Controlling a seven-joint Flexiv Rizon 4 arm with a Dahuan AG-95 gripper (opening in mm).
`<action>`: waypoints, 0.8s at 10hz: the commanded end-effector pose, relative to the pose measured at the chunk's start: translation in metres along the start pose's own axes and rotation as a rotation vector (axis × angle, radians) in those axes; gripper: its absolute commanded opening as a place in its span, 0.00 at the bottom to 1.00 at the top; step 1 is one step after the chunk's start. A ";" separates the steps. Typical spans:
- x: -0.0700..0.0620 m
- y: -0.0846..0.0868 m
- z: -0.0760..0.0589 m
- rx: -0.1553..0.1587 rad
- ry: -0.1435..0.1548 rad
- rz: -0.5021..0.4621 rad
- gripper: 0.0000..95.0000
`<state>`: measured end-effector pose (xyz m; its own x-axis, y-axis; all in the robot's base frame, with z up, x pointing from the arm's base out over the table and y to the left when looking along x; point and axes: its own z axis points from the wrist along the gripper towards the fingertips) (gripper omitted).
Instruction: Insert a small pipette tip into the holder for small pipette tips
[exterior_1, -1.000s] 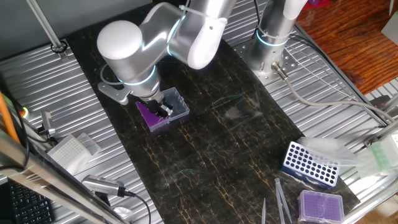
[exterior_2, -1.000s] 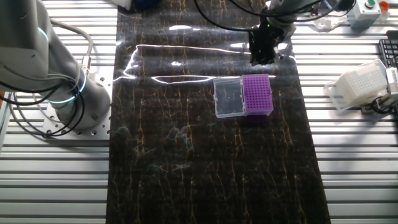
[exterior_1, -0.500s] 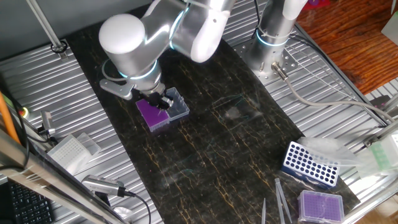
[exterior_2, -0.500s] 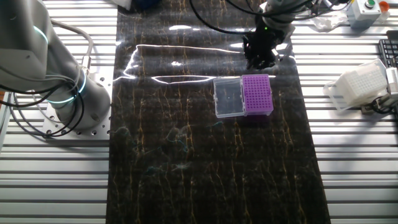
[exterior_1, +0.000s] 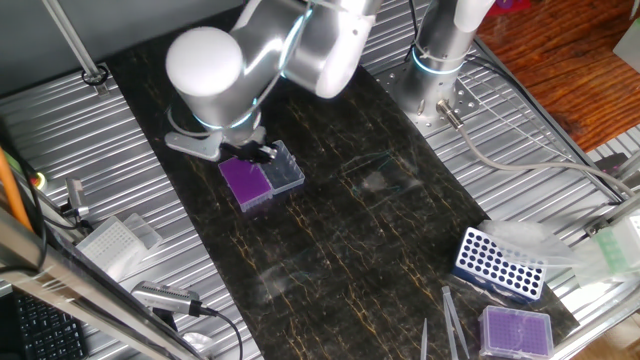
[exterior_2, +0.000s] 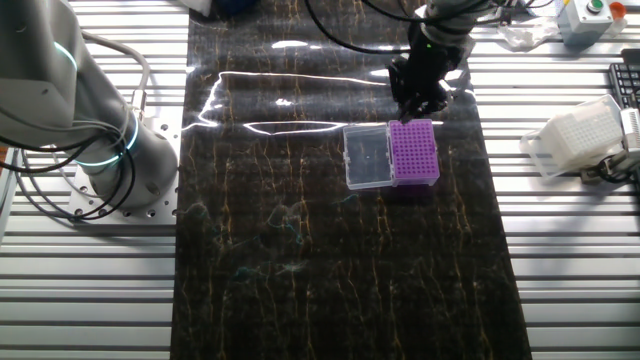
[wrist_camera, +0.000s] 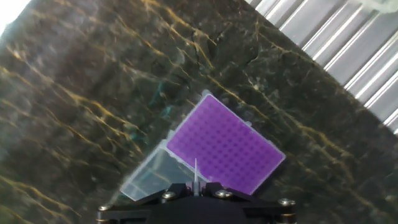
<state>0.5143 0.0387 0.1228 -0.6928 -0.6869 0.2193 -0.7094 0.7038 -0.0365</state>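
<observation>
The holder for small pipette tips has a bright purple gridded top (wrist_camera: 225, 144) and a clear lid panel (wrist_camera: 151, 176) joined beside it. It lies on the dark mat in one fixed view (exterior_1: 246, 181) and in the other fixed view (exterior_2: 413, 152). My gripper (wrist_camera: 195, 186) is shut on the small pipette tip (wrist_camera: 195, 173), a thin pale sliver that points out over the purple grid's near edge. In the fixed views the gripper (exterior_1: 257, 155) (exterior_2: 416, 97) hangs just above the holder's edge.
A blue rack with round holes (exterior_1: 499, 264), a closed purple box (exterior_1: 516, 329) and grey tweezers (exterior_1: 452, 322) lie at the mat's near right corner. A white tip box (exterior_2: 578, 134) sits on the ribbed table. A second arm's base (exterior_1: 437, 62) stands at the back.
The gripper has shifted a little across the mat and now sits closer over the holder's purple edge. The holder has not moved.
</observation>
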 end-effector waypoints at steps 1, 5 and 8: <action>0.004 -0.017 0.005 0.005 -0.003 0.002 0.00; 0.005 -0.025 0.013 0.058 0.044 -0.011 0.00; 0.005 -0.025 0.014 0.096 0.080 -0.057 0.00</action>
<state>0.5274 0.0162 0.1112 -0.6499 -0.7048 0.2842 -0.7517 0.6513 -0.1038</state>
